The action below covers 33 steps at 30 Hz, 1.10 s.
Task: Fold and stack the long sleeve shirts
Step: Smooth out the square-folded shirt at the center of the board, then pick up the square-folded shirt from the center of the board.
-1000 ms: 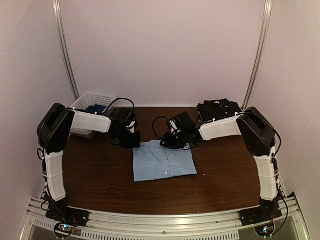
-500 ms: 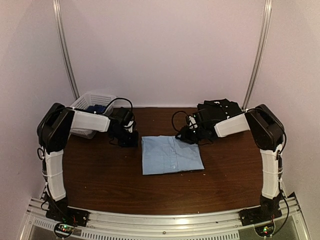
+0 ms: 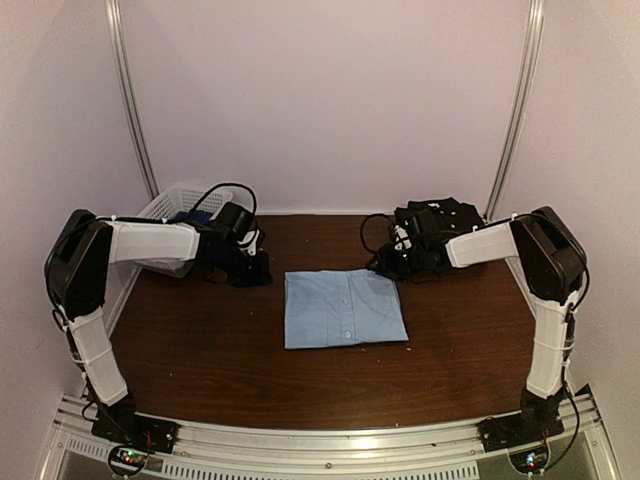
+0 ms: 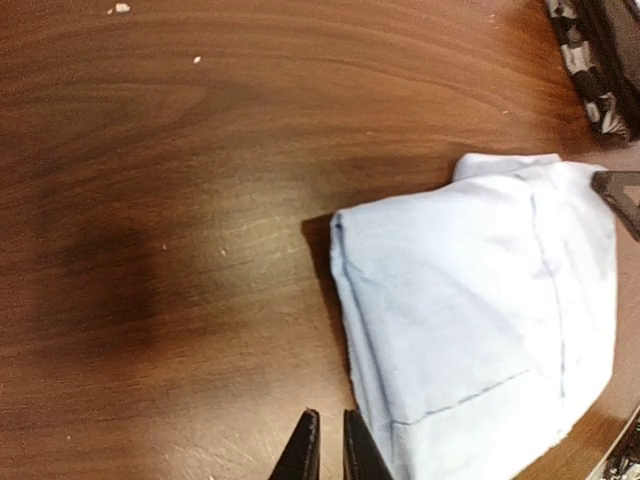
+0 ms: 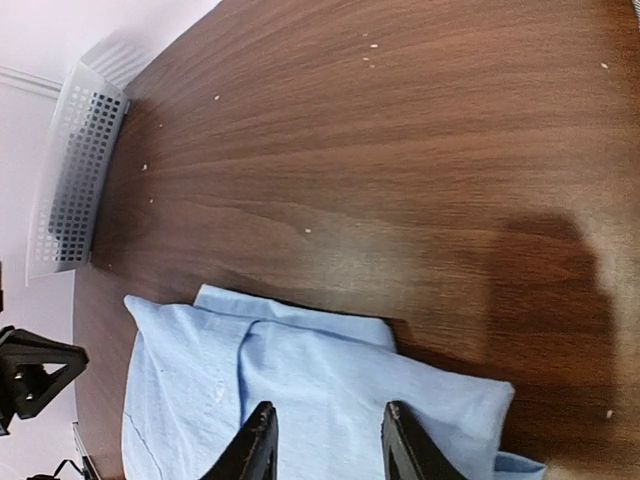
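- Dark wood worktop, pale walls all round; both arms reach in low over it.
- Left pincer: tips all but together, nothing between them. It sits just beside the left edge of the light blue shirt, with no contact that I can see.
- Right pincer: fingers apart and empty, over the shirt's far right corner.
- Light blue shirt: folded to a neat rectangle, flat at mid-worktop, button placket up.
- Dark folded shirts: pile at the far right, just behind the right pincer; likely the stack to add to.
- White mesh basket: far left, something dark blue inside.
- Handling, my read: light, soft, limp cloth. The layers will probably slip and fall open if it is lifted by one corner. It should slide easily on the smooth wood.
- Best hold, I judge: pinch through all layers at two opposite edges, one pincer each, and lift level. Otherwise pinch the far edge and drag it toward the pile.
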Tool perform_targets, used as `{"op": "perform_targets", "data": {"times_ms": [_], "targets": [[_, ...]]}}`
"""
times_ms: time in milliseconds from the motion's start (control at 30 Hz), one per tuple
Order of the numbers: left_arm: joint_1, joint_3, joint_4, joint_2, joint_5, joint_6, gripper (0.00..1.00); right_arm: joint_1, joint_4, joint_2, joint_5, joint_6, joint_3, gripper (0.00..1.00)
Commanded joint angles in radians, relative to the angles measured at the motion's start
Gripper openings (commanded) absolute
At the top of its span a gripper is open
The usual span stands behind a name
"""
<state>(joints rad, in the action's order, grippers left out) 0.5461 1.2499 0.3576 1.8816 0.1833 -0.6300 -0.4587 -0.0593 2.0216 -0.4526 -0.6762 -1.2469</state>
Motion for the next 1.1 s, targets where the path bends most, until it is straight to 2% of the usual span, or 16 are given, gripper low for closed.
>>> {"op": "perform_targets", "data": {"times_ms": [0, 300, 533, 700, 867, 1067], "targets": [[0.024, -0.032, -0.059, -0.078, 0.067, -0.025, 0.12, 0.038, -0.025, 0.033, -0.039, 0.006, 0.032, 0.37], [0.074, -0.093, -0.116, -0.097, 0.127, -0.073, 0.17, 0.084, -0.027, 0.07, -0.07, -0.005, 0.022, 0.35], [0.092, -0.156, -0.231, -0.093, 0.219, -0.138, 0.17, 0.064, 0.051, -0.071, 0.012, 0.056, 0.036, 0.35], [0.104, -0.188, -0.246, -0.099, 0.17, -0.181, 0.19, 0.015, 0.109, -0.183, 0.061, 0.092, 0.104, 0.37], [0.104, -0.23, -0.24, -0.116, 0.105, -0.208, 0.33, -0.041, 0.122, -0.293, 0.101, 0.099, 0.2, 0.4], [0.104, -0.239, -0.258, -0.089, 0.121, -0.197, 0.41, -0.158, 0.115, -0.35, 0.11, 0.075, 0.225, 0.4]]}}
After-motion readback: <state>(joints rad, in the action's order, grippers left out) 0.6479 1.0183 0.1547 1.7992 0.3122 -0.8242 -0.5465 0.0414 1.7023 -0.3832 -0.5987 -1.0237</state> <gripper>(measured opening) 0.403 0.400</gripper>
